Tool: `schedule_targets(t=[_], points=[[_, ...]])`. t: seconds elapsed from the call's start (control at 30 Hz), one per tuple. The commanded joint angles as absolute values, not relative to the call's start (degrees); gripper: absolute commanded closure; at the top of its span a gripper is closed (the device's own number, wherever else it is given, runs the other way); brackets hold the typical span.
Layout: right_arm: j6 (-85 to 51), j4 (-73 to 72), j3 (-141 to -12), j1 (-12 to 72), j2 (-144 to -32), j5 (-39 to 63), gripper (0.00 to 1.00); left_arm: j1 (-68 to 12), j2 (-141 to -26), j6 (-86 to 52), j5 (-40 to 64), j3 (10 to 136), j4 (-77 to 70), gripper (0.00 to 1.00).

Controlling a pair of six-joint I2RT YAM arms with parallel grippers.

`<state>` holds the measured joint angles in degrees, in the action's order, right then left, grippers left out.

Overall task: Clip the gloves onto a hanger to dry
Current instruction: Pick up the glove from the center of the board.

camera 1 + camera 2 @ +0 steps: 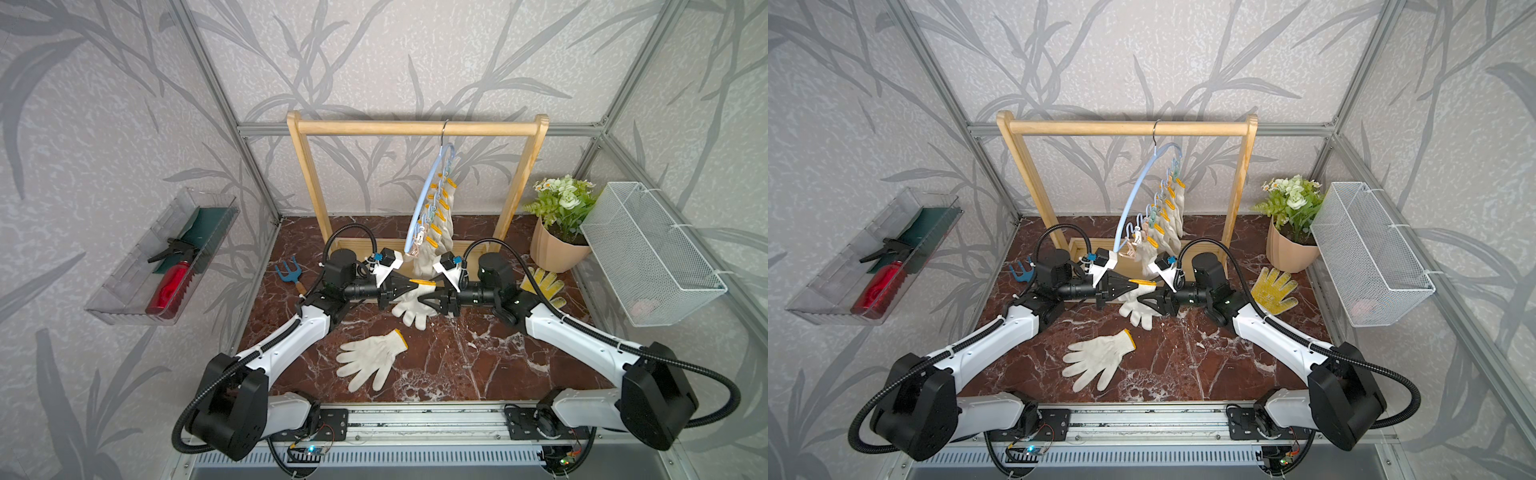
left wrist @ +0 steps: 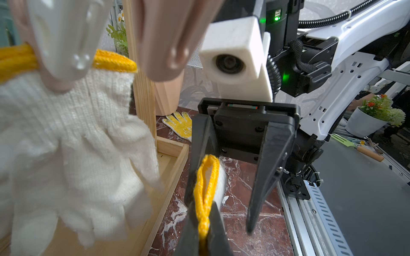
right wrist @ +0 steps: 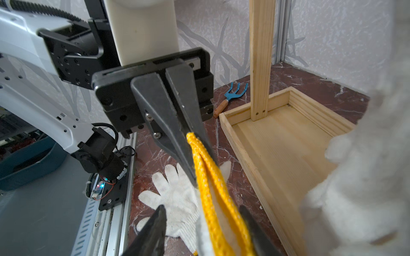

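Observation:
My left gripper is shut on the yellow cuff of an off-white glove that hangs from it just above the table. Facing it, my right gripper stands open, one finger on each side of that cuff. Another glove lies flat on the marble nearer the front. Behind both grippers hangs the light-blue hanger, with several gloves clipped along it.
The wooden rack carries the hanger; its base tray sits just behind the grippers. A yellow patterned glove and a flower pot are at the right, a blue hand rake at the left. A wire basket and a clear tray hang on the side walls.

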<state>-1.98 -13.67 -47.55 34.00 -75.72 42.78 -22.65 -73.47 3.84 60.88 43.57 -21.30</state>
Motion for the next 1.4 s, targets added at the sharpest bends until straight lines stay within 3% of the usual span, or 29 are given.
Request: schedule_targets(t=[0.0,0.17,0.47,0.77,0.87,0.93,1.07,1.37], points=[[-4.9,-20.2,-46.2,33.3,-74.2,44.3,0.58,-22.6,-72.7,3.0,59.9,42.8,-24.6,1.00],[-6.3,-23.2,-44.8,32.7,-73.5,43.6,0.71,-22.5,-73.0,2.8,59.3,42.7,-25.3,1.00],[-8.7,-27.3,-43.6,32.1,-73.1,42.4,0.78,-22.5,-73.5,2.0,59.5,42.3,-26.5,1.00],[-9.0,-28.1,-43.8,31.6,-72.7,42.6,0.99,-22.4,-74.2,2.2,59.4,42.4,-26.4,1.00],[-7.6,-26.0,-44.1,31.0,-72.7,42.5,1.00,-22.3,-74.6,2.3,59.3,43.3,-26.0,0.91],[-6.6,-24.1,-44.3,30.2,-72.9,42.4,1.00,-22.2,-74.8,2.5,59.2,44.3,-25.7,0.76],[-4.7,-20.8,-44.8,28.9,-72.4,43.1,1.00,-21.6,-75.3,6.3,60.4,47.9,-21.5,0.61],[-0.5,-14.0,-46.5,27.8,-71.0,43.9,1.00,-19.2,-77.0,15.6,61.6,57.2,-11.6,0.58]])
